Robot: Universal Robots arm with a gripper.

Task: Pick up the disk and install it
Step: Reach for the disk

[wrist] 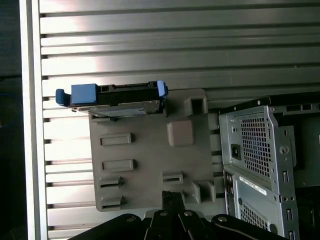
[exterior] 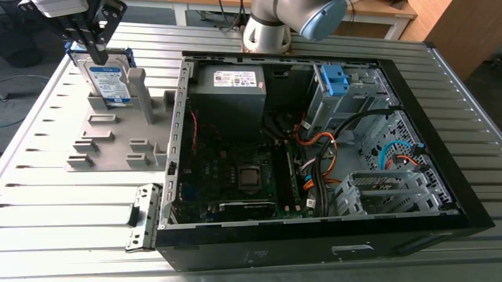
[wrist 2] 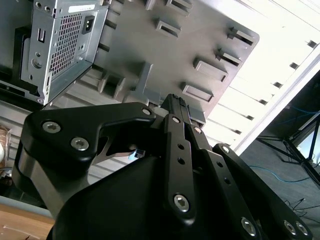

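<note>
The disk point(exterior: 108, 79) stands upright in a slot at the far end of a grey holder plate point(exterior: 117, 138), to the exterior view's left of the computer case. It is silver with a white-and-blue label and a blue carrier frame. In the first wrist view the disk point(wrist: 117, 97) appears edge-on from above. My gripper point(exterior: 101, 59) hangs over the plate, its fingers pressed together with nothing between them. In that exterior view its tip overlaps the disk's upper edge. The first wrist view puts the gripper point(wrist: 172, 196) over the plate's opposite edge, apart from the disk. The second wrist view has the gripper point(wrist 2: 176, 100) shut above the plate.
An open black computer case point(exterior: 439, 176) lies on the slatted metal table point(exterior: 63, 205). Inside it are a grey power supply box point(exterior: 229, 88), a mainboard, cables and a drive cage with a bare blue bracket point(exterior: 333, 79). The arm's base point(exterior: 271, 29) stands behind the case.
</note>
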